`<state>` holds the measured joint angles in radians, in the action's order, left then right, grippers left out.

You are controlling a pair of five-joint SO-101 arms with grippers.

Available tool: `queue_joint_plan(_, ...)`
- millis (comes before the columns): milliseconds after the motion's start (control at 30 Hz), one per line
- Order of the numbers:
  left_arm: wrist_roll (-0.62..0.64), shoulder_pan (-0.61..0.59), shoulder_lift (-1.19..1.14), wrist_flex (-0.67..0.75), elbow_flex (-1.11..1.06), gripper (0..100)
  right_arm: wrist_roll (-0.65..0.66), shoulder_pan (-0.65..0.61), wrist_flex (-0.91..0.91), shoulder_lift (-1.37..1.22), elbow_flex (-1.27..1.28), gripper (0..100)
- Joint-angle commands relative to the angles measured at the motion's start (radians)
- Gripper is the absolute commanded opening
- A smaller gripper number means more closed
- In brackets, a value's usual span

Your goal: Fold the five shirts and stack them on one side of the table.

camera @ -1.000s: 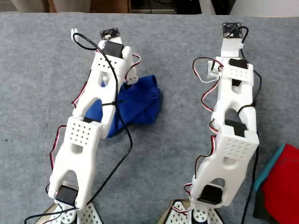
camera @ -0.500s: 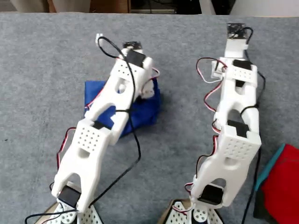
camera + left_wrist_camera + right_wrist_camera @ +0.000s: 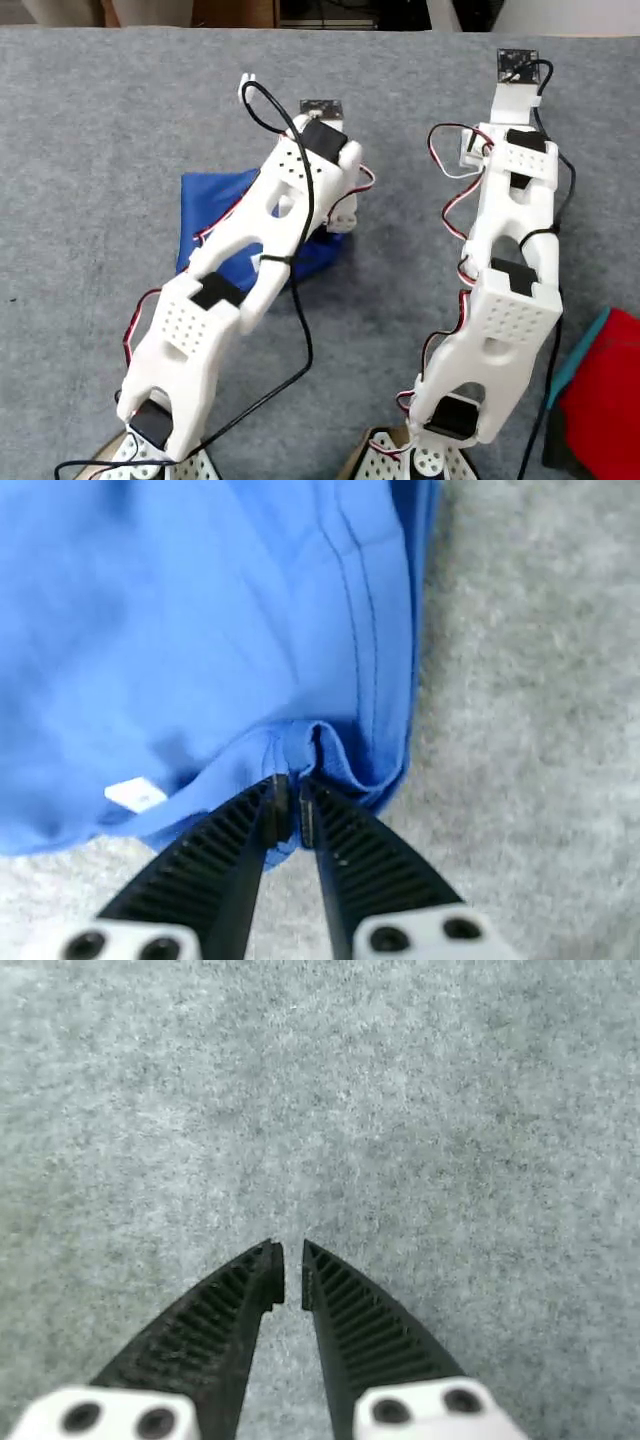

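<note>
Grey, felt-topped table (image 3: 80, 130), two white arms side by side on it. Left arm (image 3: 250, 260) slants out over the blue shirt (image 3: 215, 210), a bunched, part-folded lump on the left half of the table. Right arm (image 3: 505, 260) stretches straight out over bare felt, well apart from any cloth. At the table's right edge, near the arm bases, lies a red shirt (image 3: 605, 390) on a teal layer (image 3: 578, 358), probably the stack.

Left gripper (image 3: 290, 798): tips pinched on a puckered bit of the blue hem. Right gripper (image 3: 292, 1260): tips pressed nearly together on nothing, just above the felt. Small white label (image 3: 135, 795) on the blue cloth near the pinch.

Risks, as I judge them:
- The bite is thin and may hold one layer only, so a pull could slip off the hem.
- Dragging from that single point could undo the folds.
- With the other arm idle nothing pins the shirt, so the whole lump may slide.

Count: two arms, two grippers, one blue shirt, one red, one teal edge. I cannot tell how many shirts the pile holds.
</note>
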<state>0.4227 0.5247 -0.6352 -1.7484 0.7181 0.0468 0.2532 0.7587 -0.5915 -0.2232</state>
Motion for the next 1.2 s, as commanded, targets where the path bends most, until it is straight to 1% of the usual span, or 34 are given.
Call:
queue_joint_plan(0, -0.003, 0.049, 0.099, -0.012, -0.06, 10, -0.011, 0.015, -0.018, 0.018, -0.025, 5.9)
queue_joint_plan(100, -0.003, 0.074, 0.145, -0.012, -0.106, 16, -0.011, 0.015, -0.014, 0.018, -0.025, 6.0)
queue_joint_plan(200, -0.005, 0.063, 0.186, -0.011, -0.098, 19, -0.011, 0.015, -0.014, 0.018, -0.025, 5.9)
queue_joint_plan(433, -0.014, -0.118, 0.209, -0.003, 0.08, 19, -0.011, 0.013, -0.014, 0.018, -0.025, 5.9)
queue_joint_plan(533, -0.011, -0.152, 0.165, 0.089, 0.091, 17, -0.011, 0.012, -0.014, 0.018, -0.025, 5.9)
queue_joint_plan(700, -0.011, -0.158, 0.002, 0.272, 0.101, 5, -0.011, 0.012, -0.014, 0.018, -0.025, 5.9)
queue_joint_plan(767, -0.011, -0.157, -0.059, 0.341, 0.101, 2, -0.011, 0.012, -0.014, 0.018, -0.025, 5.9)
queue_joint_plan(933, -0.011, -0.161, -0.183, 0.466, 0.101, 2, -0.011, 0.012, -0.015, 0.018, -0.025, 5.9)
queue_joint_plan(1067, -0.015, -0.167, -0.209, 0.506, 0.103, 2, -0.011, 0.01, -0.015, 0.018, -0.025, 5.9)
queue_joint_plan(1167, -0.012, -0.144, -0.209, 0.516, 0.163, 2, -0.011, 0.008, -0.015, 0.018, -0.025, 5.9)
